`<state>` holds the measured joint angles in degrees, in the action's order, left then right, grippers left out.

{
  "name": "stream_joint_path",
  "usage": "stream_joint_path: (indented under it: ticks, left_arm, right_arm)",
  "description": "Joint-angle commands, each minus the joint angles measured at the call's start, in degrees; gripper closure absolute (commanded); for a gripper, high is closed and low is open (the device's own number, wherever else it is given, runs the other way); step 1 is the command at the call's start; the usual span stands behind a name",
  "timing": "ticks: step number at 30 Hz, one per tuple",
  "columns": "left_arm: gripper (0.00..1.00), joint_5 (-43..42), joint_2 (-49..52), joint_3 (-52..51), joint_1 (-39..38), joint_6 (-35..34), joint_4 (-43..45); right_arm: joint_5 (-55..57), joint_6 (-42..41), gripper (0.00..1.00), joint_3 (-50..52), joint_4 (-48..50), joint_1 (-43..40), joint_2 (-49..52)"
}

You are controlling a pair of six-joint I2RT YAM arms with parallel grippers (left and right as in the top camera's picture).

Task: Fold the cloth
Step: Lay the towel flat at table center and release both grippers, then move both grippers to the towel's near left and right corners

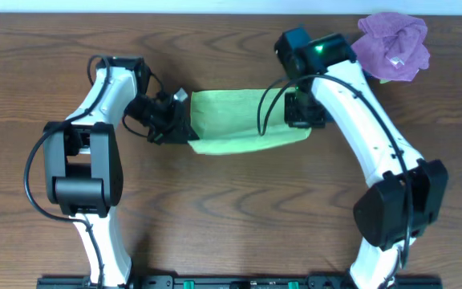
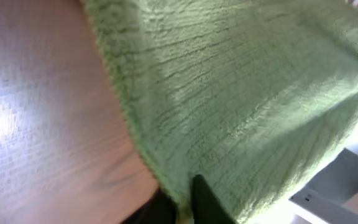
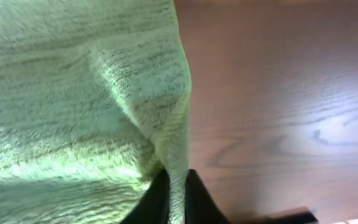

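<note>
The lime-green cloth (image 1: 243, 120) is held up by its front edge above the table, its back part on the wood, between my two arms. At its left end, my left gripper (image 1: 189, 128) pinches the cloth's edge. In the left wrist view the cloth (image 2: 241, 93) fills most of the picture, and a fold of it runs down between the dark fingers (image 2: 205, 200) of the left gripper (image 2: 182, 200). My right gripper (image 1: 299, 112) holds the right end. In the right wrist view a ridge of the cloth (image 3: 73, 93) is squeezed between the right gripper's (image 3: 177, 190) black fingers (image 3: 197, 200).
A crumpled purple cloth (image 1: 393, 46) sits at the back right, just beyond my right arm. The brown wooden table (image 1: 231, 217) shows bare wood in front of the green cloth, between the two arm bases.
</note>
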<state>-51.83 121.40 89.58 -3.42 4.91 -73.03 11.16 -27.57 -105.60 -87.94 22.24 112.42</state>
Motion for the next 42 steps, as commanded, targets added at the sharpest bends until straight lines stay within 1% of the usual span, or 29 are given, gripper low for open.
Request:
stream_joint_path:
  ticks: [1,3,5,7,9,11,17,20,23,24,25,26,27,29,32,38,42]
  left_arm:
    - [0.77,1.5,-0.3,-0.9,0.4,4.6,-1.2]
    - [0.73,1.5,-0.3,-0.9,0.4,5.6,-1.9]
    - [0.68,1.9,-0.3,-0.9,0.4,6.0,-2.4]
    - [0.63,2.8,-0.3,-0.9,0.4,6.4,-2.9]
    - [0.58,3.4,-0.3,-0.9,0.4,6.9,-3.5]
    - [0.56,4.1,-0.4,-0.9,0.4,7.0,-4.2]
    - [0.56,4.0,-1.4,-0.9,0.4,9.2,-7.3]
    - [0.56,4.0,-4.1,-0.9,0.4,10.2,-8.8]
    - [0.55,4.0,-9.3,-1.0,0.4,10.3,-9.2]
    - [0.51,4.0,-11.2,-1.1,0.4,10.3,-9.2]
    - [0.43,4.0,-13.1,-1.3,0.4,10.2,-9.2]
    - [0.27,4.0,-15.4,-1.7,0.4,9.8,-9.2]
    - [0.04,4.1,-17.6,-2.3,0.4,9.3,-8.9]
    - [0.04,4.9,-22.4,-4.5,0.4,6.0,-7.2]
    - [0.05,9.0,-29.5,-11.1,0.4,-2.1,-1.8]
    - [0.04,11.8,-39.8,-27.0,0.4,-13.5,8.7]
    - [0.05,12.0,-42.2,-34.6,0.4,-17.8,14.6]
  right_arm:
    - [1.2,-0.9,0.86,4.0,-0.3,0.7,0.1]
    - [0.8,-1.1,0.83,6.2,0.0,1.0,-0.3]
    - [0.2,-1.1,0.76,8.2,0.9,1.1,-1.2]
    - [0.2,-1.1,0.65,9.2,1.2,1.1,-2.3]
    - [0.2,-1.1,0.62,9.7,1.2,1.1,-3.9]
    - [0.2,-1.1,0.60,9.7,1.4,1.1,-6.1]
    - [-0.9,0.9,0.58,11.5,1.4,0.8,-13.9]
    - [-2.2,1.1,0.56,16.6,1.8,0.0,-19.5]
    - [-5.0,2.1,0.56,25.0,3.4,-1.9,-27.2]
    - [-6.0,2.4,0.56,27.7,4.4,-2.8,-29.8]
    - [-6.8,2.5,0.55,30.2,5.5,-3.7,-32.3]
    - [-8.3,3.4,0.54,32.8,7.1,-4.9,-35.2]
    - [-9.9,4.3,0.52,34.9,8.5,-6.2,-37.7]
    - [-12.8,6.1,0.50,38.6,10.9,-9.2,-42.3]
    - [-16.4,8.2,0.48,42.5,12.8,-13.6,-46.8]
    - [-21.5,11.3,0.48,46.8,15.5,-18.0,-48.4]
    - [-26.0,12.8,0.48,49.8,20.3,-18.2,-48.4]
